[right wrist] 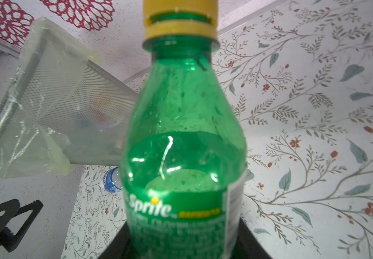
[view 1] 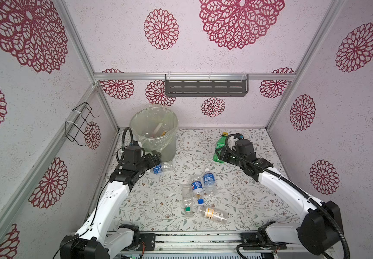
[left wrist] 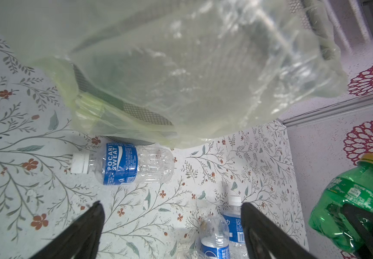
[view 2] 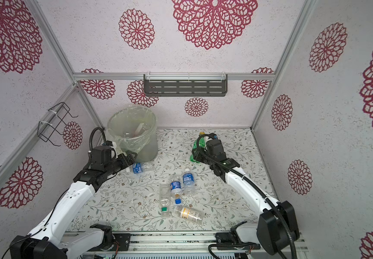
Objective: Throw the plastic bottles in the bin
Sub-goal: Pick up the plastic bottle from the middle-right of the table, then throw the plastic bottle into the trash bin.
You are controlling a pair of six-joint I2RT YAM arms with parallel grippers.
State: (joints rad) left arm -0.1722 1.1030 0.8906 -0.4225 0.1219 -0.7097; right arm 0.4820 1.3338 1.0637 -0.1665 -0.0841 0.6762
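Observation:
The bin stands at the back left, its bag folded over the rim, with a few bottles inside. My right gripper is shut on a green bottle with a yellow cap, held off the table at the back right. My left gripper hangs open and empty by the bin's foot. A clear, blue-labelled bottle lies just beyond it. Several more bottles lie in a cluster mid-table.
A grey slotted shelf hangs on the back wall and a black wire rack on the left wall. The bin's loose bag sags close over my left gripper. Walls close off the table on three sides.

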